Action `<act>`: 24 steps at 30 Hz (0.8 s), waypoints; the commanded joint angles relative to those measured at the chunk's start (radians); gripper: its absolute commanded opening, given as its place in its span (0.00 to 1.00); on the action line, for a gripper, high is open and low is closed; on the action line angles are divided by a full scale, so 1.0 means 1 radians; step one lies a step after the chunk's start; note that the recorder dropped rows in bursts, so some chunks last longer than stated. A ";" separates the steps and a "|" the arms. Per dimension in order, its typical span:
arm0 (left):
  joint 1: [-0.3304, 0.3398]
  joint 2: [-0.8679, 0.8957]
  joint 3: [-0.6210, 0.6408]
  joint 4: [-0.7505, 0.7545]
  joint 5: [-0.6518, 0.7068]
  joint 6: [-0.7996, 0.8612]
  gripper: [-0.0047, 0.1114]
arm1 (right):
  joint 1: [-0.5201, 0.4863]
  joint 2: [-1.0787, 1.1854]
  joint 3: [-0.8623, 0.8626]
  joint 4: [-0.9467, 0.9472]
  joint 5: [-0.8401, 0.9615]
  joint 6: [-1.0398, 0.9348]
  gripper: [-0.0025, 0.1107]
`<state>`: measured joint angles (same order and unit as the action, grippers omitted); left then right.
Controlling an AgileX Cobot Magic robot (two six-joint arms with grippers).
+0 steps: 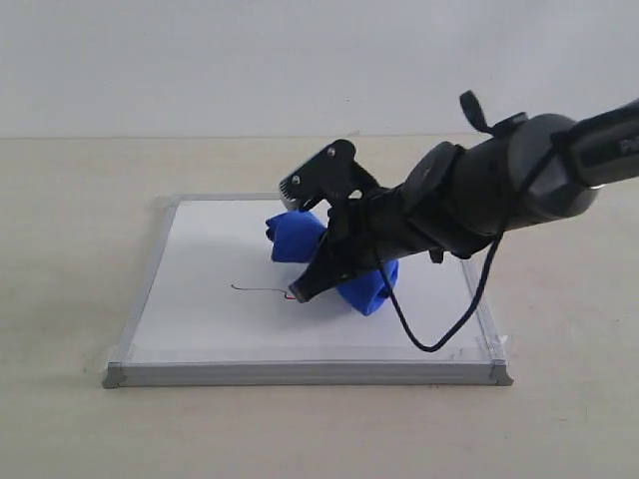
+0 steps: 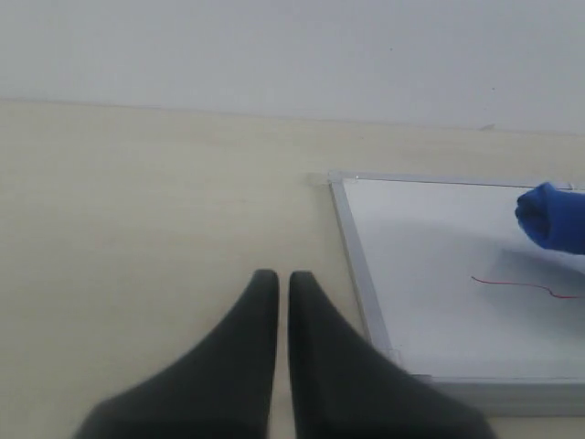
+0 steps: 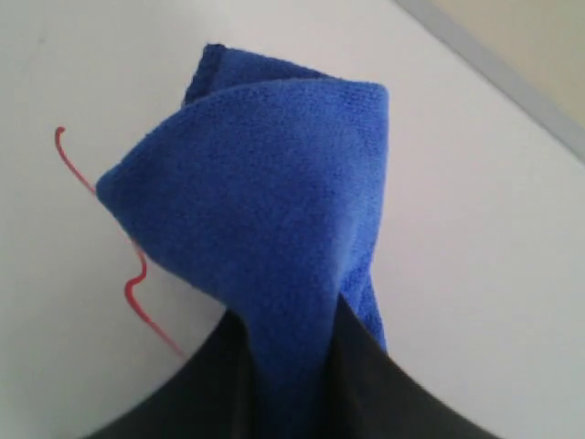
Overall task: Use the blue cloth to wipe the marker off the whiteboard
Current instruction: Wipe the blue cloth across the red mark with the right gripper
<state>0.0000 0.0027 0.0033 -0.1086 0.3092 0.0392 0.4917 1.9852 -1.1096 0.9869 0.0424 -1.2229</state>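
Now, whiteboard (image 1: 200, 309) (image 2: 430, 311) (image 3: 475, 229): lies flat on the pale counter (image 1: 70, 249) (image 2: 137, 201), silver-grey frame all round.
Marker (image 1: 260, 289) (image 2: 521, 286) (image 3: 137, 283): thin wavy red line near the board's middle; one end runs under the cloth's edge.
Blue cloth (image 1: 295, 239) (image 2: 556, 218) (image 3: 265, 210): bunched above the board, over the line's right end as the exterior view shows it; it is held a little above the surface.
Right claw (image 1: 298, 293) (image 3: 288, 366): reaches in from the right, tilted down, black fingers (image 3: 393, 393) pinched on a fold of the blue cloth; tip just beside the red line.
Left claw (image 2: 276, 288): over bare counter beside the board's frame, fingers drawn nearly together with only a sliver between, holding nothing.
Cable (image 1: 429, 344): black loop hanging under the right arm, above the board.
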 commanded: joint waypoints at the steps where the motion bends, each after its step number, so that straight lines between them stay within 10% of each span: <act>1: 0.000 -0.003 -0.003 -0.006 -0.003 0.006 0.08 | 0.000 0.069 -0.071 0.000 0.040 0.032 0.02; 18: 0.000 -0.003 -0.003 -0.006 -0.003 0.006 0.08 | 0.129 0.190 -0.262 -0.005 0.646 0.078 0.02; 24: 0.000 -0.003 -0.003 -0.006 -0.003 0.006 0.08 | 0.111 0.200 -0.287 -0.403 0.394 0.433 0.02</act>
<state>0.0000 0.0027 0.0033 -0.1086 0.3092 0.0392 0.6229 2.1655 -1.3939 0.8451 0.5501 -1.0165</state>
